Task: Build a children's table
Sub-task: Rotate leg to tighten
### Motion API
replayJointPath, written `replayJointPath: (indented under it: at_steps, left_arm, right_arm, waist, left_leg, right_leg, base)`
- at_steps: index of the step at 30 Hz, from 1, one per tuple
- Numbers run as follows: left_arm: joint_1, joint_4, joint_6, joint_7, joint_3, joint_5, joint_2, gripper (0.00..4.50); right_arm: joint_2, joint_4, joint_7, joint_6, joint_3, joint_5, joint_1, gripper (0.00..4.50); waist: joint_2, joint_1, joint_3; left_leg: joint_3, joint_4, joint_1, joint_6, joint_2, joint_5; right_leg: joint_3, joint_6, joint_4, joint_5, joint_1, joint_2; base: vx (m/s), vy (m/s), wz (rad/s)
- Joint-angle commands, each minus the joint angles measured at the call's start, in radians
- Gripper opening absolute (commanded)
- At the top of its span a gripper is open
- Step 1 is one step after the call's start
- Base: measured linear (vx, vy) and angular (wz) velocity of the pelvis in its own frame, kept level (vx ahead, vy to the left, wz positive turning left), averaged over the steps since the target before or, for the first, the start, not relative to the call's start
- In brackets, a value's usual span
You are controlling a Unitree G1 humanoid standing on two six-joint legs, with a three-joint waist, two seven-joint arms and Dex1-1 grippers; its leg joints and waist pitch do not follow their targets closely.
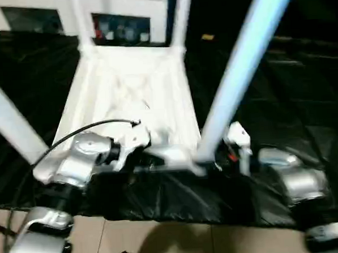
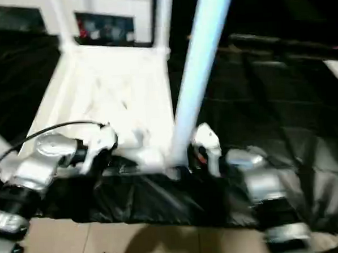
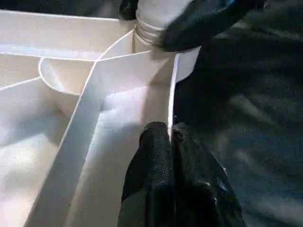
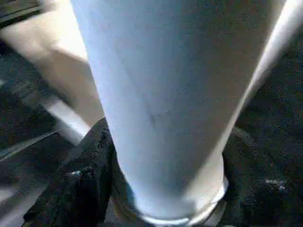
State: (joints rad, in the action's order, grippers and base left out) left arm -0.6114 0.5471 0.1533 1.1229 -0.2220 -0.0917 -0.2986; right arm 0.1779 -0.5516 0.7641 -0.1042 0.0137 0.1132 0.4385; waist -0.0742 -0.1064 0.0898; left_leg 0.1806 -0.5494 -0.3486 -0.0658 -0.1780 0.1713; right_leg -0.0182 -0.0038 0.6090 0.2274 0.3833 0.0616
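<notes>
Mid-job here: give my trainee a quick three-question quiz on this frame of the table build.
1. True or false: the table top lies underside up.
2. What does the left gripper pinch? A) a leg B) the top's rim wall C) a cable
3. Which gripper's fingers flank the base of the near right leg?

Key: 1 true; 2 B; 3 the right gripper.

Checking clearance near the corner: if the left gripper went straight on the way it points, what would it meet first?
Probably the table leg standing in the corner socket; the left gripper is pinched on the tabletop's edge wall, pointing along it.
</notes>
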Motion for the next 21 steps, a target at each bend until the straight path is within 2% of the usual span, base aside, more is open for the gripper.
replayJointPath:
  at_steps: [1,3,4,5,6,10,11,12,15,16,17,18,19,21]
  left_arm:
    - [0.002,0.002,0.030,-0.060,-0.077,0.007,0.107,0.00]
    - [0.003,-0.003,0.054,-0.116,-0.081,-0.002,0.151,0.00]
    - [0.004,-0.003,0.061,-0.145,-0.084,-0.011,0.170,0.00]
    - [0.009,-0.005,0.066,-0.170,-0.093,-0.027,0.186,0.00]
    - [0.011,-0.006,0.066,-0.175,-0.096,-0.032,0.188,0.00]
    - [0.032,-0.032,0.079,-0.180,-0.115,-0.052,0.198,0.00]
    - [0.036,-0.042,0.081,-0.174,-0.119,-0.055,0.192,0.00]
    - [0.040,-0.053,0.083,-0.167,-0.124,-0.059,0.179,0.00]
    - [0.041,-0.056,0.063,-0.130,-0.118,-0.051,0.148,0.00]
    - [0.041,-0.056,0.063,-0.130,-0.118,-0.051,0.148,0.00]
    - [0.044,-0.059,0.050,-0.088,-0.110,-0.041,0.122,0.00]
    - [0.045,-0.061,0.046,-0.076,-0.108,-0.038,0.115,0.00]
    - [0.046,-0.061,0.044,-0.071,-0.107,-0.036,0.113,0.00]
    - [0.051,-0.067,0.022,0.002,-0.105,-0.019,0.074,0.00]
  right_arm:
    - [-0.098,-0.034,-0.069,-0.036,0.075,-0.012,0.009,2.72]
    - [-0.152,-0.064,-0.187,-0.052,0.062,-0.031,0.025,2.72]
    - [-0.177,-0.077,-0.242,-0.057,0.058,-0.042,0.033,2.72]
    - [-0.203,-0.089,-0.290,-0.058,0.057,-0.057,0.040,2.72]
    - [-0.208,-0.091,-0.298,-0.056,0.058,-0.062,0.041,2.72]
    - [-0.231,-0.092,-0.329,-0.018,0.065,-0.088,0.042,2.72]
    - [-0.226,-0.084,-0.321,-0.010,0.066,-0.086,0.039,2.72]
    - [-0.215,-0.074,-0.311,-0.005,0.063,-0.082,0.036,3.27]
    - [-0.174,-0.048,-0.262,-0.003,0.066,-0.079,0.026,3.47]
    - [-0.174,-0.048,-0.262,-0.003,0.066,-0.079,0.026,3.62]
    - [-0.132,-0.019,-0.194,0.006,0.079,-0.075,0.016,3.86]
    - [-0.120,-0.011,-0.173,0.008,0.083,-0.074,0.012,3.88]
    - [-0.116,-0.008,-0.166,0.009,0.084,-0.073,0.011,3.88]
    - [-0.045,0.024,-0.021,0.044,0.118,-0.066,-0.005,3.88]
  waist:
    - [0.010,0.003,-0.034]
    - [0.008,0.006,-0.035]
    - [0.008,0.010,-0.034]
    - [0.007,0.011,-0.033]
    - [0.008,0.011,-0.034]
    - [0.007,0.013,-0.034]
    - [0.008,0.013,-0.034]
    - [0.008,0.014,-0.035]
    - [0.008,0.013,-0.036]
    - [0.008,0.012,-0.037]
    - [0.008,0.010,-0.038]
    - [0.007,0.010,-0.040]
    - [0.007,0.010,-0.040]
    - [0.007,0.009,-0.043]
  left_leg:
    - [-0.033,0.085,0.007,-0.017,-0.060,0.336]
    - [-0.031,0.083,0.012,-0.014,-0.059,0.350]
    - [-0.029,0.082,0.015,-0.018,-0.058,0.361]
    - [-0.032,0.084,0.010,-0.016,-0.056,0.354]
    - [-0.030,0.082,0.012,-0.012,-0.056,0.351]
    - [-0.028,0.082,0.007,0.000,-0.056,0.336]
    - [-0.028,0.083,0.006,0.004,-0.058,0.334]
    - [-0.027,0.082,0.004,0.007,-0.057,0.320]
    - [-0.025,0.080,0.004,0.016,-0.056,0.304]
    - [-0.023,0.077,0.006,0.021,-0.056,0.292]
    - [-0.022,0.076,0.006,0.028,-0.056,0.283]
    - [-0.020,0.072,0.002,0.038,-0.055,0.258]
    - [-0.020,0.072,0.002,0.038,-0.055,0.258]
    - [-0.019,0.066,-0.003,0.067,-0.051,0.183]
  right_leg:
    - [0.040,-0.159,-0.099,0.436,-0.014,0.094]
    - [0.042,-0.156,-0.103,0.427,-0.011,0.093]
    - [0.046,-0.161,-0.103,0.420,-0.002,0.092]
    - [0.045,-0.153,-0.104,0.429,-0.009,0.093]
    - [0.047,-0.145,-0.106,0.423,-0.005,0.092]
    - [0.047,-0.142,-0.102,0.372,-0.006,0.088]
    - [0.047,-0.146,-0.100,0.350,-0.007,0.088]
    - [0.047,-0.151,-0.097,0.319,-0.009,0.086]
    - [0.048,-0.158,-0.095,0.284,-0.011,0.085]
    - [0.047,-0.165,-0.093,0.254,-0.011,0.083]
    - [0.047,-0.171,-0.092,0.234,-0.013,0.083]
    - [0.047,-0.174,-0.087,0.197,-0.018,0.082]
    - [0.047,-0.174,-0.087,0.197,-0.018,0.082]
    - [0.044,-0.191,-0.078,0.101,-0.026,0.081]
  base:
    - [0.000,0.000,0.00]
    - [0.000,0.000,0.00]
    - [0.000,0.000,0.00]
    - [0.000,0.000,0.00]
    - [0.000,0.000,0.00]
    - [0.000,0.000,0.00]
    - [0.000,0.000,0.00]
    - [0.000,0.000,0.00]
    - [0.000,0.000,0.00]
    - [0.000,0.000,0.00]
    - [0.000,0.000,0.00]
    - [0.000,0.000,0.00]
    - [0.000,0.000,0.00]
    - [0.000,0.000,0.00]
